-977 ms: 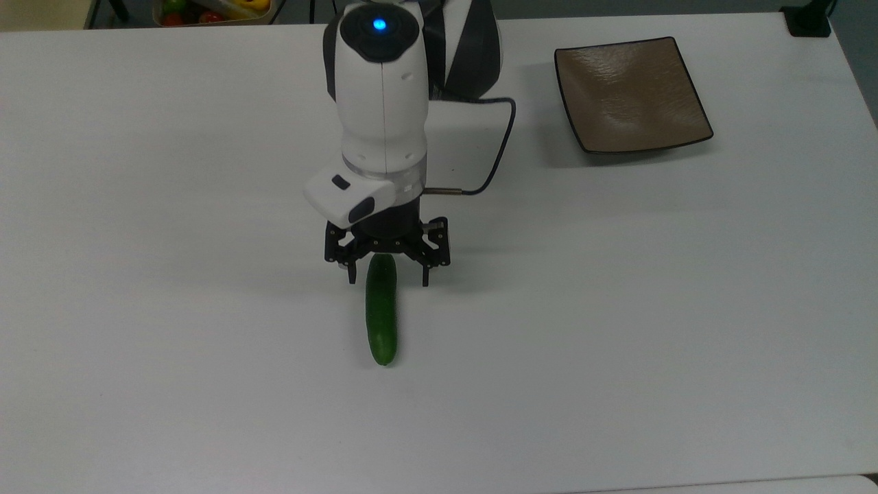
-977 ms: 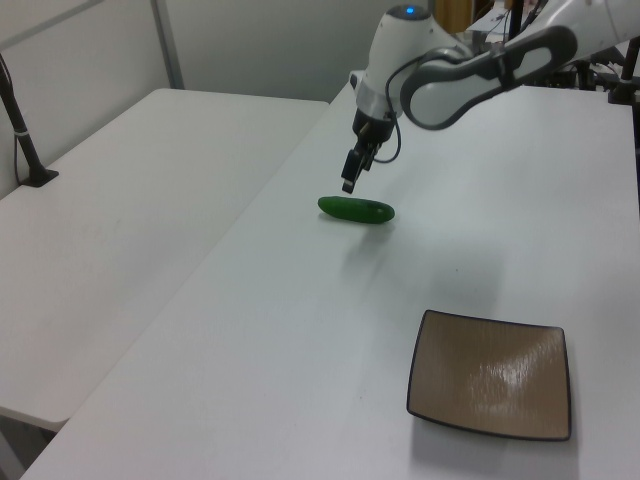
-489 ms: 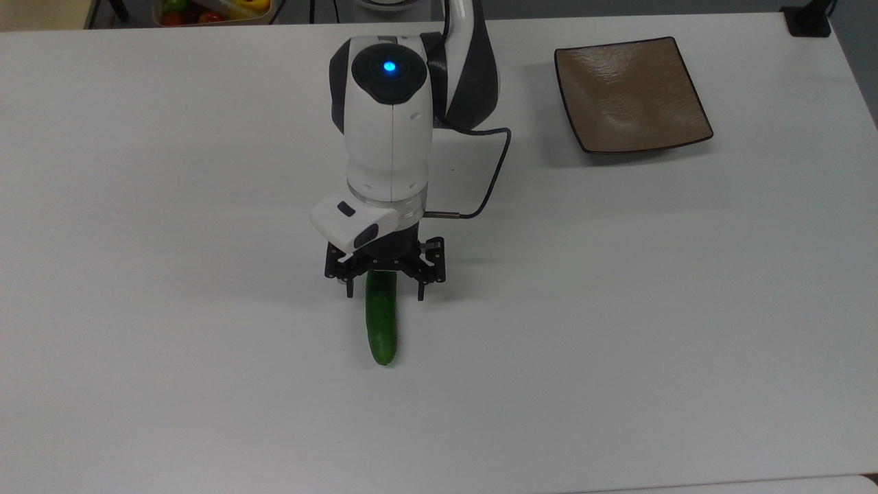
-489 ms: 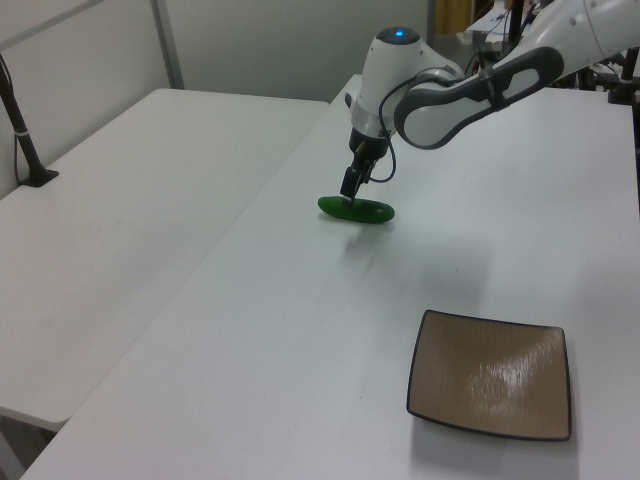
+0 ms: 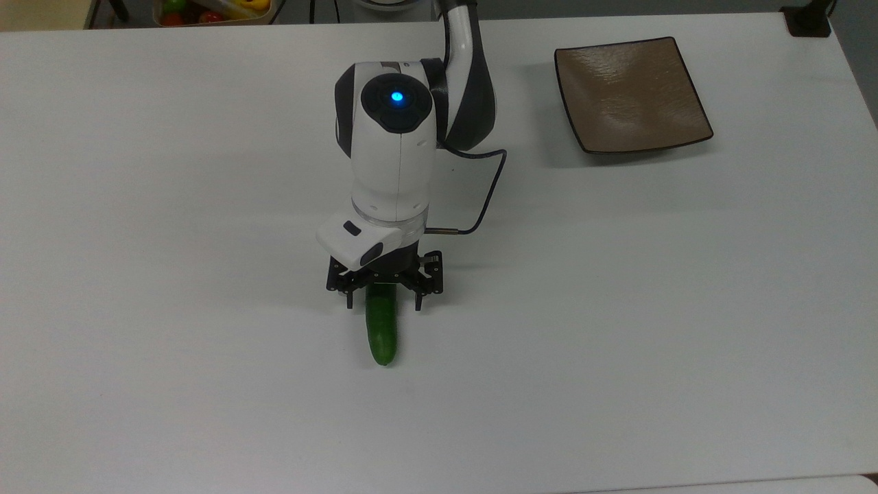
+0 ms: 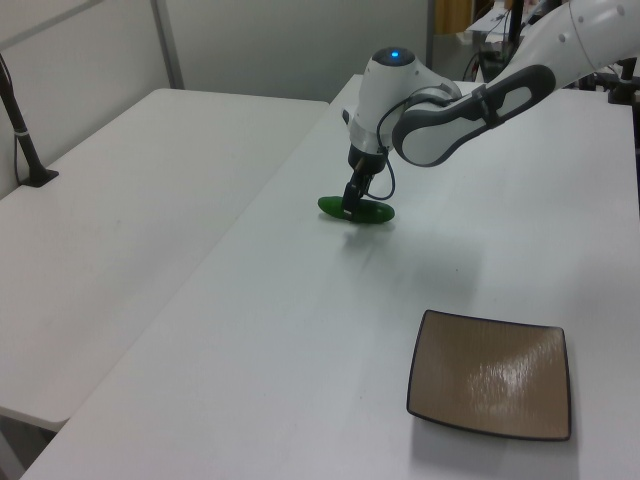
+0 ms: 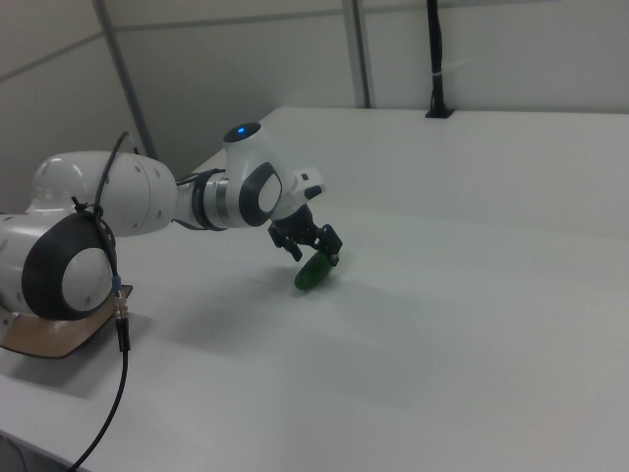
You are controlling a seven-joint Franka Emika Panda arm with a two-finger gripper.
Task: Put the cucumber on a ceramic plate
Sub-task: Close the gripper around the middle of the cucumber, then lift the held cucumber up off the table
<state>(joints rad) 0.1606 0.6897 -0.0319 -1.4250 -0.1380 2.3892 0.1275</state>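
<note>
We are at the grasp step. Our gripper (image 5: 383,302) is lowered over the cucumber (image 5: 382,333), fingers apart and straddling its middle, not yet closed on it. The cucumber lies flat near the middle of the white table (image 5: 171,206), well apart from the ceramic plate (image 5: 631,92), which sits empty near a table corner. Next, we judge, the fingers must close squarely, then lift and carry to the plate.

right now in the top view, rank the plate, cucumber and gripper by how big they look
1. ceramic plate, clearly largest.
2. gripper.
3. cucumber, smallest.
</note>
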